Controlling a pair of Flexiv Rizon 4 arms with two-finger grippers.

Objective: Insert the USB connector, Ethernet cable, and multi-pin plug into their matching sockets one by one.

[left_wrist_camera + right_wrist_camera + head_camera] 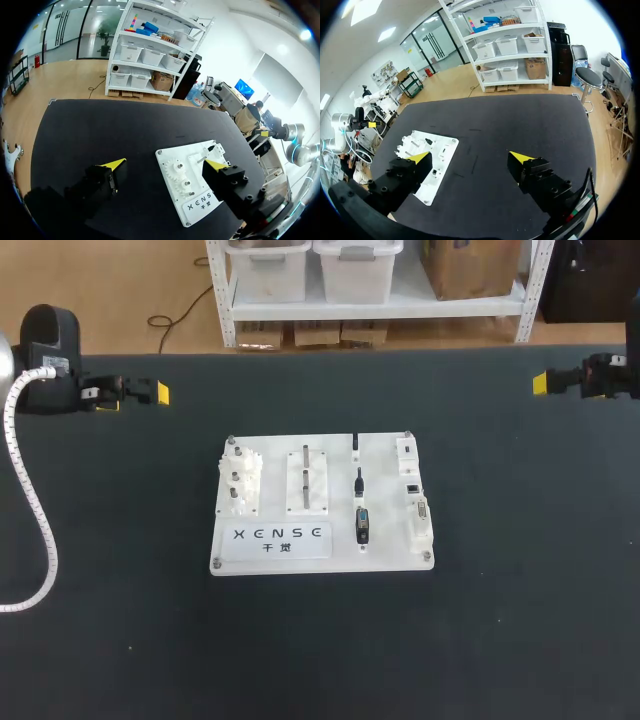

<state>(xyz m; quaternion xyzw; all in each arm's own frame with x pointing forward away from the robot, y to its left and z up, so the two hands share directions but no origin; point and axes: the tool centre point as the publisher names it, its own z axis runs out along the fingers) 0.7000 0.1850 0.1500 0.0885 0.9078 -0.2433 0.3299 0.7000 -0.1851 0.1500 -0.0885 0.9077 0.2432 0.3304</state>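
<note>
A white practice board [262,555] lies in the middle of the black table. In a column on it lie a thin USB connector [356,445], an Ethernet plug [358,481] and a black multi-pin plug [362,525]. Their white sockets [414,488] stand along the board's right edge. My left gripper [135,395] hovers at the far left of the table, open and empty; in its own view the left gripper [165,164] stands wide, with the board [200,205] ahead of it. My right gripper [545,382] hangs at the far right, and the right gripper [470,157] is open, holding nothing, the board [445,150] beside one finger.
White gears [240,480] and a slotted block [308,480] take up the board's left half, above a printed label [278,535]. A white ribbed cable [40,520] from my left arm curves over the table's left side. Bare black tabletop [520,540] surrounds the board.
</note>
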